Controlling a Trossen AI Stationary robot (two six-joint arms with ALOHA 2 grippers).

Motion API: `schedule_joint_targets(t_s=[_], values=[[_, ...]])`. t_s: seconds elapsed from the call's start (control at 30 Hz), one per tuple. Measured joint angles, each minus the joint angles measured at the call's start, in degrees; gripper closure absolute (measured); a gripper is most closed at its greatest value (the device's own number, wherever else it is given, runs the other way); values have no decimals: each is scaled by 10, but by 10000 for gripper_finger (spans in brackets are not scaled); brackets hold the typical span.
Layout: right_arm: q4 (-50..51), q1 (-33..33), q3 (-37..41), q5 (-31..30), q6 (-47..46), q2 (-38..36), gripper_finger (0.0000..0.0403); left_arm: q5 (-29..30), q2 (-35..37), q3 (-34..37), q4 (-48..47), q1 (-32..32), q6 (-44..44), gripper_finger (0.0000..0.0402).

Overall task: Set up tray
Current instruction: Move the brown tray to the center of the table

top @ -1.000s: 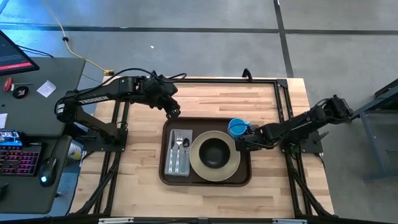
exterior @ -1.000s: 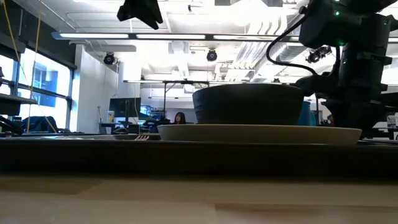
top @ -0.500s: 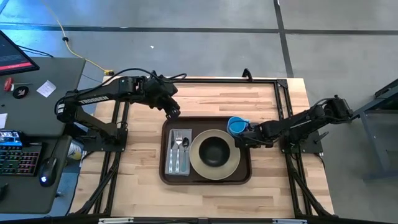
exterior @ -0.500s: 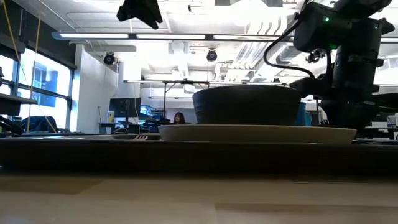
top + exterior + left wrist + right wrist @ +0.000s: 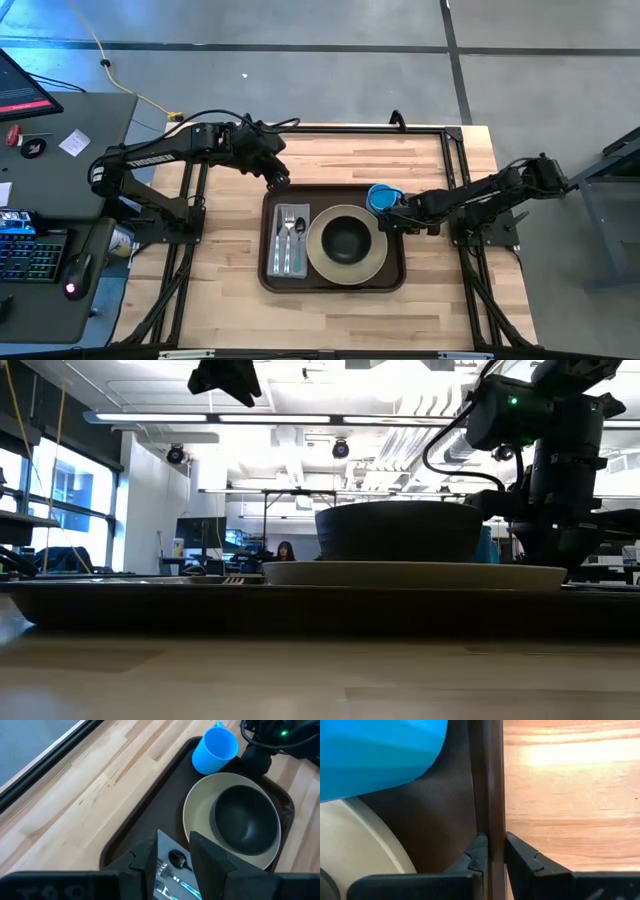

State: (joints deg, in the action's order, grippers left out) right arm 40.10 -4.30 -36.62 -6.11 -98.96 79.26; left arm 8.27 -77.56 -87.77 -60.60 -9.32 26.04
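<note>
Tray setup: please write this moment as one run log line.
right gripper: shut on tray rim, by blue cup | left gripper: above tray's far left corner, empty | tray holds napkin with cutlery, plate, bowl

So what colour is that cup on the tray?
Bright blue cup, clearest in the left wrist view.

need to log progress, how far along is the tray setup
Mostly done, by the look of it: the tray already carries the folded napkin with a fork and spoon, a plate holding a dark bowl, and a blue cup. In hand: the right gripper is clamped on the tray's rim beside the cup, apparently positioning it. The left gripper hovers off the tray's far left corner. Left: release.
</note>
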Motion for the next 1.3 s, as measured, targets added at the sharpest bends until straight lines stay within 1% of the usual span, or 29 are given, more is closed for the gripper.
schedule_joint_targets(t_s=[0.13, 0.3, 0.53, 0.8, 1.0, 1.13, 1.3], values=[[0, 9, 0, -1, 0, 0, 368, 0, 0, 0, 0, 0, 0, 257], [5, 20, 0, -3, 0, 0, 356, 0, 0, 0, 0, 0, -1, 257], [7, 24, 0, -6, 9, 0, 359, -5, 0, 0, 0, 0, -3, 257], [8, 24, 2, -9, 27, 2, 317, -7, 0, 0, 0, 0, -2, 257], [6, 24, 2, -1, 50, 1, 316, -7, 0, 0, 0, 0, -2, 257], [9, 18, 2, 9, 55, -15, 320, -7, 0, 0, 0, 0, -2, 257], [22, 11, 1, -6, 55, -58, 311, -7, 0, 0, 1, 0, -2, 257]])
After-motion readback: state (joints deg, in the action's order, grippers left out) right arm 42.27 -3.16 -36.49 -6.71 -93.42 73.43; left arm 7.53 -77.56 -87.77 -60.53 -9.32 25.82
